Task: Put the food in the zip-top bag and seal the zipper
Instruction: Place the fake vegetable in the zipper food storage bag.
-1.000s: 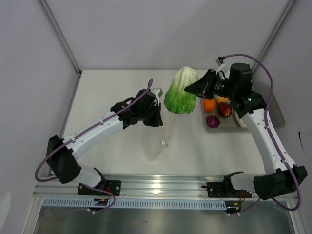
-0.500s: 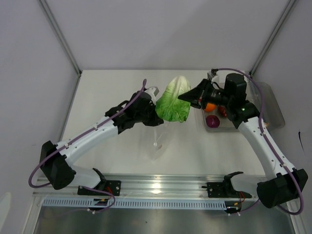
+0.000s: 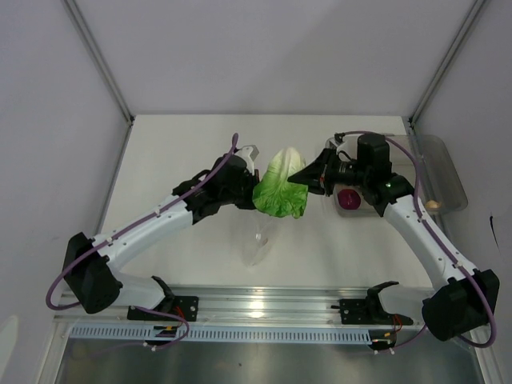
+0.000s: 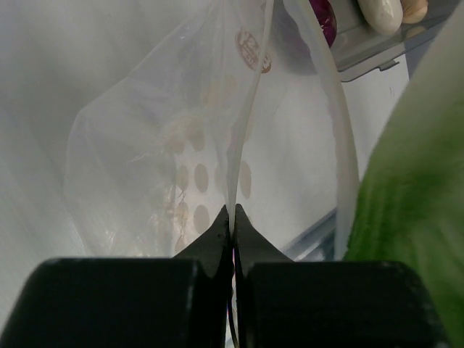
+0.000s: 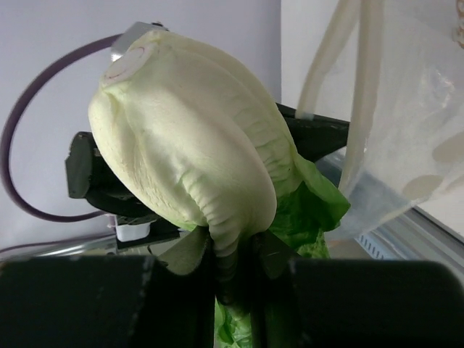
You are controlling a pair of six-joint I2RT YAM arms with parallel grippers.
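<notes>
At mid-frame in the top view we see the ribbed, leafy cabbage (image 3: 280,186), pale at its stem and green at its frills. The right gripper (image 3: 307,177) pinches it, jaws nearly closed, its arm reaching leftward. The left gripper (image 4: 233,217), jaws pressed together, clamps the thin, crinkly, clear zip-top bag (image 4: 181,145) just beside the cabbage, its arm stretched diagonally toward centre.

obstacle: cabbage (image 3: 280,190) crowding zip-top bag (image 3: 258,240) mouth | obstacle: tray (image 3: 444,172) far right | free: table (image 3: 168,152) far-left
</notes>
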